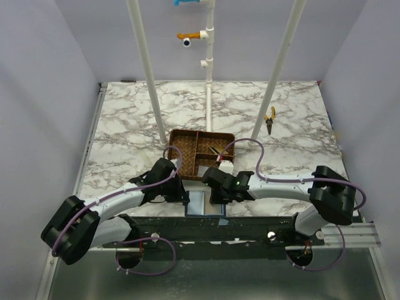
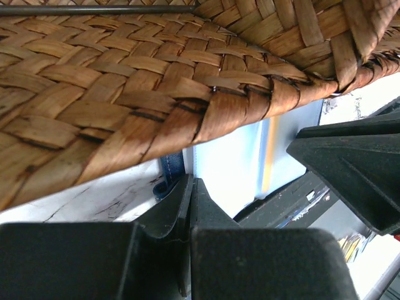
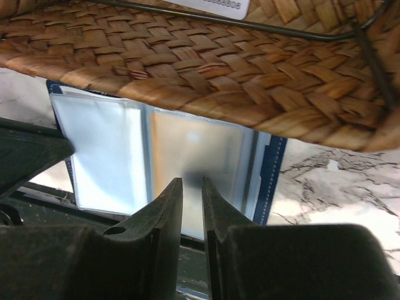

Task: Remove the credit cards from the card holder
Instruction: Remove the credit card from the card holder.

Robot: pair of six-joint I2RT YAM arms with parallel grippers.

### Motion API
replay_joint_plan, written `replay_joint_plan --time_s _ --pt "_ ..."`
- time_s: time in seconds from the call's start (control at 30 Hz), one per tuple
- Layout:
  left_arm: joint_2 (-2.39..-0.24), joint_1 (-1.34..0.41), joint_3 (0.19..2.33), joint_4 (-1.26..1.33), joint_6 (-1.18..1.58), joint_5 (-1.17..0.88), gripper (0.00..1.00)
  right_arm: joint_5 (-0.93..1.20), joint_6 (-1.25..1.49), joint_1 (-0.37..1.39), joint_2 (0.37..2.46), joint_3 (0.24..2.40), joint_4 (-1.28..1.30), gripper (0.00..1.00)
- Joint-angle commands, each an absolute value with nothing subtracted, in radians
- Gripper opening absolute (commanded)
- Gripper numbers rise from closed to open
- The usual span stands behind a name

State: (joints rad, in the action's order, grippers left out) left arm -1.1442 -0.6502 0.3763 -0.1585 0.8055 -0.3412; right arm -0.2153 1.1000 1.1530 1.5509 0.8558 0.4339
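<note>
The navy card holder (image 1: 203, 204) lies open at the table's near edge, between my two grippers, pale clear pockets up. It also shows in the right wrist view (image 3: 275, 169). A tan credit card (image 3: 194, 147) sits inside its right pocket, and shows as an orange strip (image 2: 269, 156) in the left wrist view. My left gripper (image 2: 189, 185) is shut, its tips on the holder's left navy edge (image 2: 172, 170). My right gripper (image 3: 192, 182) is open by a narrow gap just above the tan card, with nothing between its fingers.
The brown wicker divided tray (image 1: 181, 142) stands just beyond the holder, its woven wall (image 3: 206, 69) close over both grippers. It holds a pale card (image 3: 212, 5) and a dark one (image 1: 217, 152). Yellow-handled pliers (image 1: 269, 120) lie at the back right. White poles (image 1: 150, 75) rise behind.
</note>
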Motion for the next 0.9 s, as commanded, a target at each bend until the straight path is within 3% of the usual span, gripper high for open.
replay_joint_plan --time_s 0.0,0.27,0.53,0.87 --pt "-1.156 -0.658 0.354 -0.142 0.807 -0.339 0.0 -0.195 1.103 1.165 1.613 0.859 0.436 0.22" --pt "-1.149 -0.658 0.341 -0.141 0.811 -0.328 0.0 -0.268 1.111 1.163 1.562 0.888 0.521 0.23" --pt "-1.143 -0.657 0.331 -0.143 0.816 -0.325 0.0 -0.316 1.121 1.163 1.491 0.889 0.609 0.42" --pt "-1.144 -0.657 0.33 -0.141 0.816 -0.328 0.0 -0.273 1.116 1.166 1.541 0.881 0.55 0.41"
